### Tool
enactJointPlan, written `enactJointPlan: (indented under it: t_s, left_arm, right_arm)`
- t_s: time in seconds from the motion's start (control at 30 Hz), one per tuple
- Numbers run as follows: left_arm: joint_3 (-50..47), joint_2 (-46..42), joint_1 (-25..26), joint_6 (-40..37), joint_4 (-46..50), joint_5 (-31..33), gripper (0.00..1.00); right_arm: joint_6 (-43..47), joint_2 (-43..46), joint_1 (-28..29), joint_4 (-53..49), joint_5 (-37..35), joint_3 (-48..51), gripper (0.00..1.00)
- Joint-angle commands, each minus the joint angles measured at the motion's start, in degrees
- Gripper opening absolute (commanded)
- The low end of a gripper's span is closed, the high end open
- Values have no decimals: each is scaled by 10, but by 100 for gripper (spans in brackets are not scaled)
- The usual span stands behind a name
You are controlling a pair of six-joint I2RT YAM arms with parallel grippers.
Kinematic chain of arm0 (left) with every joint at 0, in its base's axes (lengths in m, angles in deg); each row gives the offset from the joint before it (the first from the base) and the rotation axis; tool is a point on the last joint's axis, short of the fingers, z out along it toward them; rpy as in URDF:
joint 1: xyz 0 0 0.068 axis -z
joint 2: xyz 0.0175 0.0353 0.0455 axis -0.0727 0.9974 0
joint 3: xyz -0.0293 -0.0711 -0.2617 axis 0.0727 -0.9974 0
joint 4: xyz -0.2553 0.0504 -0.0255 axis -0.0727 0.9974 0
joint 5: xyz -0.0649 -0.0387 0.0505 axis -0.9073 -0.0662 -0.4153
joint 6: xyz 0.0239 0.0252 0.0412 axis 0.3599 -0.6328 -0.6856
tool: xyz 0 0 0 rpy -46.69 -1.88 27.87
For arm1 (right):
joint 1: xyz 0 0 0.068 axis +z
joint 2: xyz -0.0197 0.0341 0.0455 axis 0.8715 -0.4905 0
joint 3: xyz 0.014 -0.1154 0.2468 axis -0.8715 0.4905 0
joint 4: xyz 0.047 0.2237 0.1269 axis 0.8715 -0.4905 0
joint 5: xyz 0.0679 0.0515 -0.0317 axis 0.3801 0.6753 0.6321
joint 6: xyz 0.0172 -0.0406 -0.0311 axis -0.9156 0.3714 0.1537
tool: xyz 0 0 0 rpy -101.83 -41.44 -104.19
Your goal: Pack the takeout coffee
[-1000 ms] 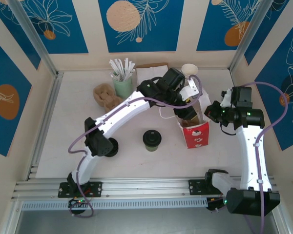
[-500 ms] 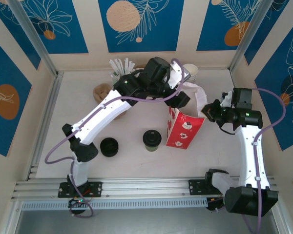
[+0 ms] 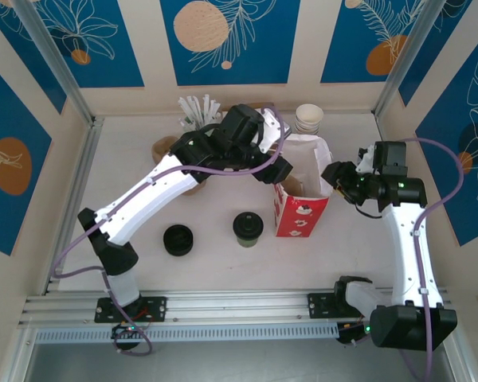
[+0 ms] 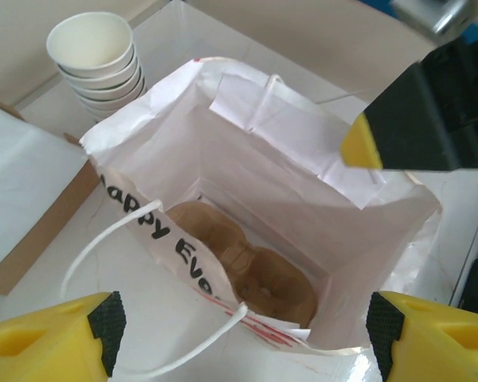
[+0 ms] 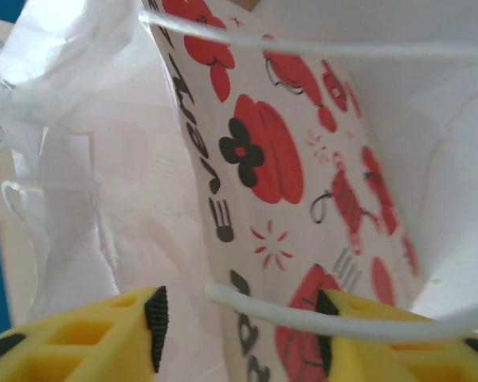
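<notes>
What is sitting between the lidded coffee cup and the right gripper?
In the top view, the red-and-white paper bag stands upright with its mouth open between the coffee cup and the right gripper.

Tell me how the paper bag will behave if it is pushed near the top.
The bag probably flexes rather than resists: its walls are creased and folded. It likely tips easily, standing tall with a light-looking brown tray at its bottom. Its string handle looks limp.
</notes>
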Motion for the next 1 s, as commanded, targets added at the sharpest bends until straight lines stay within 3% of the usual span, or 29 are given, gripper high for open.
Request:
enactJointPlan:
  t_s: [0.0,0.27,0.63,0.8,0.97]
  left_arm:
    - [-22,-41,-5,14,0,34,81]
    - [-88,-100,-4,17,-17,67,83]
    - [-154,-149,-6,20,-11,113,86]
    - [-229,-185,-5,44,-36,134,97]
    - [-313,-225,-6,61,-69,130,99]
  right_arm:
    - [82,-6,-6,-58,-52,-68,58]
    - [138,-33,-6,-95,-94,-186,62]
    - [158,-66,-5,-70,-107,-243,62]
    - [180,-120,8,-54,-29,-240,58]
    - [202,-181,48,-59,-44,-256,58]
